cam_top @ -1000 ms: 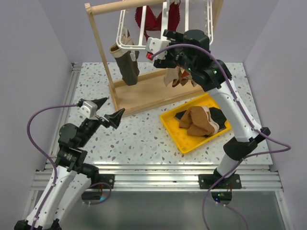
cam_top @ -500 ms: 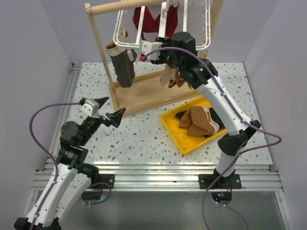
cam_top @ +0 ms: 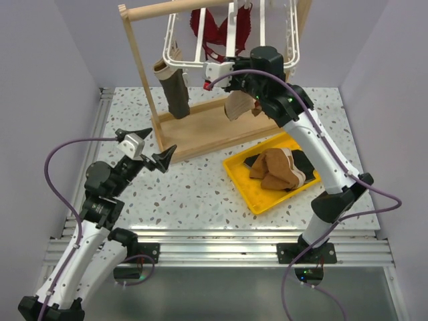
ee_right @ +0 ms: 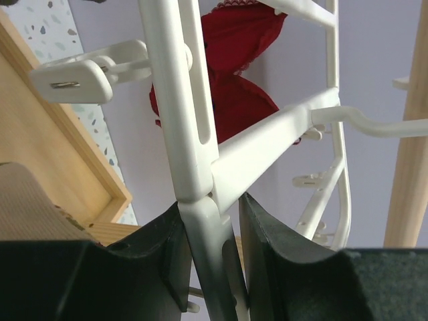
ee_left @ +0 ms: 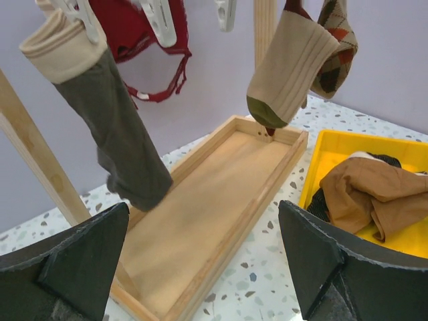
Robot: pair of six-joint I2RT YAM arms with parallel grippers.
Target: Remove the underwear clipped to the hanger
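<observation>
Right pincer [ee_right: 210, 221] pinches a white slat of the hanger [ee_right: 267, 139]; left pincer [cam_top: 162, 140] gapes wide above the bench [cam_top: 200, 194]. Steady that hanger, then tug the clipped dark grey briefs [cam_top: 179, 93] straight down.

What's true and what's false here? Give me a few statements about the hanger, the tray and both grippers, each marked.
1. The right gripper has its fingers either side of a white part of the hanger. True.
2. The left gripper holds a sock. False: it is open and empty, over the table.
3. The yellow tray holds brown underwear. True.
4. No underwear hangs on the hanger. False: a dark grey pair hangs clipped by its beige waistband.
5. The red bra lies in the tray. False: it hangs from the hanger.
</observation>
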